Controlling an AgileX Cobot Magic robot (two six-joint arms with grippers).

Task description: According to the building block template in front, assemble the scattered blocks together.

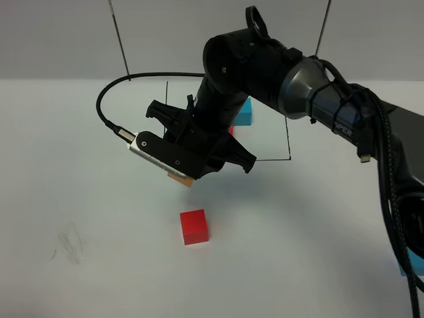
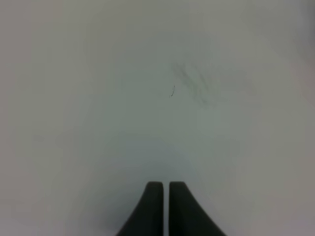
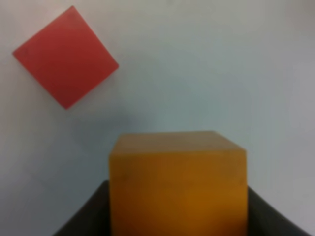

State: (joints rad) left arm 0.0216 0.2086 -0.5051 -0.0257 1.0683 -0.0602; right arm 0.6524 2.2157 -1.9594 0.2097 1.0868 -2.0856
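My right gripper (image 1: 187,176) reaches across the middle and is shut on the orange cube (image 1: 181,179), holding it above the table; the cube fills the lower part of the right wrist view (image 3: 177,187). The red cube (image 1: 194,226) lies on the table just in front of it and also shows in the right wrist view (image 3: 65,56). A light blue cube (image 1: 404,265) peeks out at the right edge behind the arm. The template's blue cube (image 1: 244,112) and a sliver of its red cube (image 1: 230,130) show inside the black frame (image 1: 289,132); the arm hides the rest. My left gripper (image 2: 161,206) is shut and empty.
The white table (image 1: 79,165) carries faint grey scuff marks at the front left (image 1: 69,245), which also show in the left wrist view (image 2: 192,83). A black cable (image 1: 109,93) loops from the right wrist camera toward the back.
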